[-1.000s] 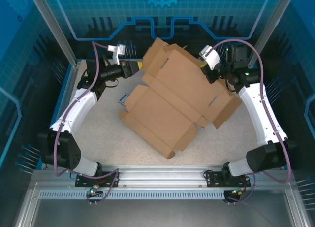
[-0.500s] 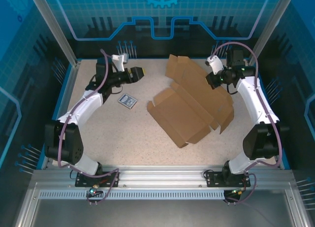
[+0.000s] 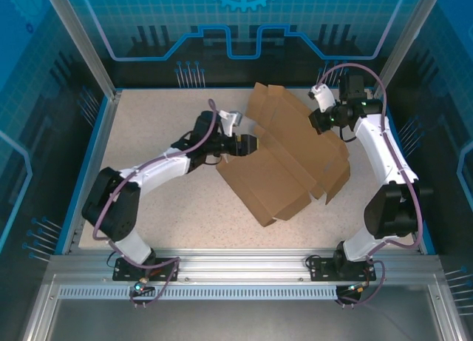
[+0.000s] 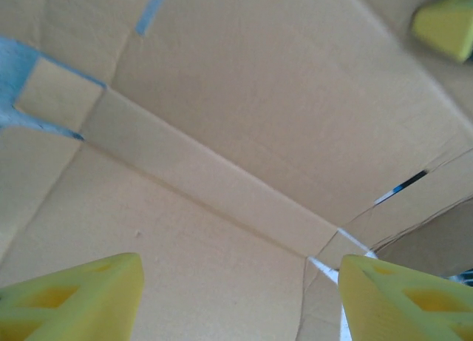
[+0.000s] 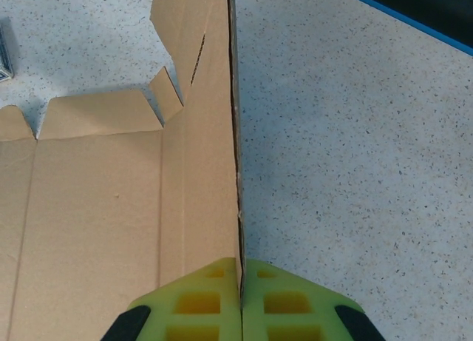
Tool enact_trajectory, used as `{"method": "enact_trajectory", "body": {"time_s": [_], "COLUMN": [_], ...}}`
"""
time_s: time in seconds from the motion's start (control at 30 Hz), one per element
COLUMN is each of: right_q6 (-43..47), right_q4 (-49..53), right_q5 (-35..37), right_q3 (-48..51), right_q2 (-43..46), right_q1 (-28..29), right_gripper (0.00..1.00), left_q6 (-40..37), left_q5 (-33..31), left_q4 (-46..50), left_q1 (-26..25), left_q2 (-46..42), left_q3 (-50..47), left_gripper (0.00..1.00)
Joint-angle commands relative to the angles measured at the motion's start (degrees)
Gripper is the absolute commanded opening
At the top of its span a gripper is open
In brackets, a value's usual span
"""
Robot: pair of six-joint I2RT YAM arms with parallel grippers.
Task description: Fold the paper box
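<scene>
We see a big brown cardboard paper box [image 3: 284,167] on the speckled white table [image 3: 148,126]. It sits a little to the right of the middle, between the two arms. It is not folded up yet. One part lies low on the table, on the near side. Another part tips up at the back right.

The right gripper [image 3: 320,124] is at that back right part. In the right wrist view its two yellow fingers [image 5: 196,300] are pressed together. A thin edge of the box [image 5: 111,208] stands right between them. So the right gripper [image 5: 241,300] is pinching the box wall. The wall stands up straight there, with the table [image 5: 355,134] beside it.

The left gripper [image 3: 250,145] reaches in from the left and is at the left edge of the box. In the left wrist view its yellow fingers [image 4: 74,300] are far apart, and the left gripper [image 4: 240,304] has nothing in it. The fold lines and slits of the box [image 4: 244,119] are just in front of it. We cannot tell if the fingers touch the cardboard.
</scene>
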State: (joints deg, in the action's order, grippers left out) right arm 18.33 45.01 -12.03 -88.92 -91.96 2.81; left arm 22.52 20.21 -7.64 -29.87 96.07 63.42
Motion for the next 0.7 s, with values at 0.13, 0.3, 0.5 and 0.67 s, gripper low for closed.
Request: {"method": "enact_trajectory", "body": {"time_s": [0.13, 0.3, 0.5, 0.67], "right_q6": [-1.97, -2.17, -2.51, -2.87], "right_q4": [-0.53, -0.62, -1.06, -0.83], "right_q5": [-0.47, -0.51, -0.2, 0.18], "right_q3": [-0.75, -0.47, 0.15, 0.0], "right_q2": [0.12, 0.03, -0.06, -0.76], "right_q1": [-0.87, -1.02, -1.07, -1.14], "right_gripper": [0.0, 0.0, 0.0, 0.0], "left_q6": [-5.87, -9.82, -9.83, -9.9], "left_q5": [-6.25, -8.78, -8.59, -7.19], "left_q4": [-5.71, -3.21, -3.62, -5.0], "left_q1": [-5.4, -6.99, -7.7, -9.05], "left_q2": [7.09, 13.21, 19.19, 22.53], "left_q3": [0.81, 5.09, 9.11, 12.77], "left_gripper": [0.7, 0.66, 0.62, 0.58]}}
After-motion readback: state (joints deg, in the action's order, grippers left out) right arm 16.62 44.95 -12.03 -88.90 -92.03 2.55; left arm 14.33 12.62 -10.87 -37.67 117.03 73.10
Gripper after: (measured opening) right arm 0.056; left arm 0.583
